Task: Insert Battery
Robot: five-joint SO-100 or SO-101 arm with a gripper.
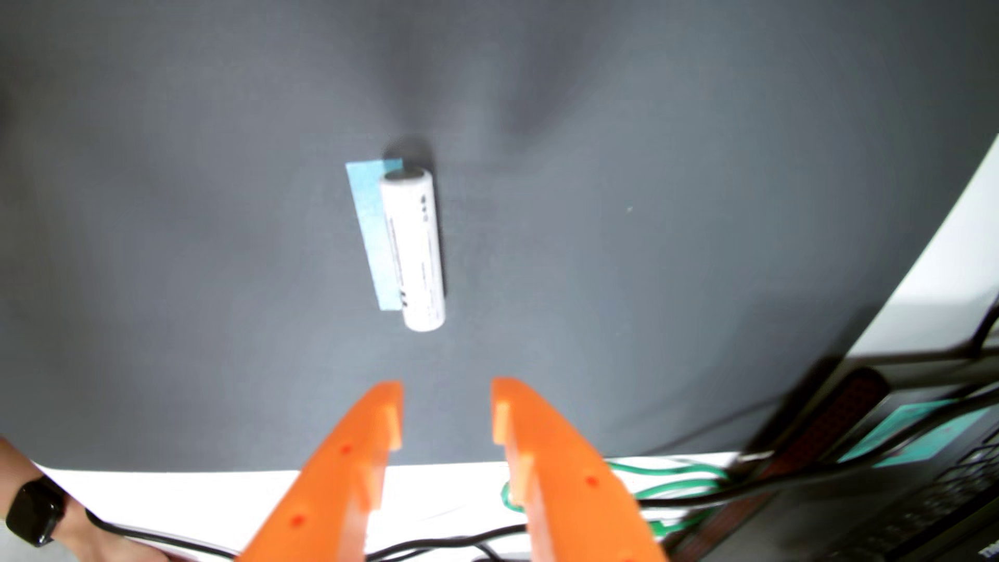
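While I hover over the grey mat [703, 162], the jaws stand apart with a moderate gap and hold nothing; the gripper [447, 402] comes in from the bottom of the wrist view on orange fingers [546, 459]. White battery [413, 248] lies flat on the mat, just above the jaws and apart from them, long axis running nearly up the frame, resting partly on a strip of blue tape [370, 227] along its left side. My read: light, rigid, smooth shell, so it will likely roll or slip if pinched off-centre. I'd take it across the middle of the barrel, jaws square to the long axis, which as it lies means closing from left and right. Tape may stop it rolling; can't tell whether it sticks. No battery holder or slot shows anywhere, so the target is out of view. Frame is blurred, print on the cell unreadable. A wrist with a black watch [35, 510] is cut off bottom left; cables [676, 478] and dark equipment [919, 486] clutter bottom right on the white tabletop [189, 492].
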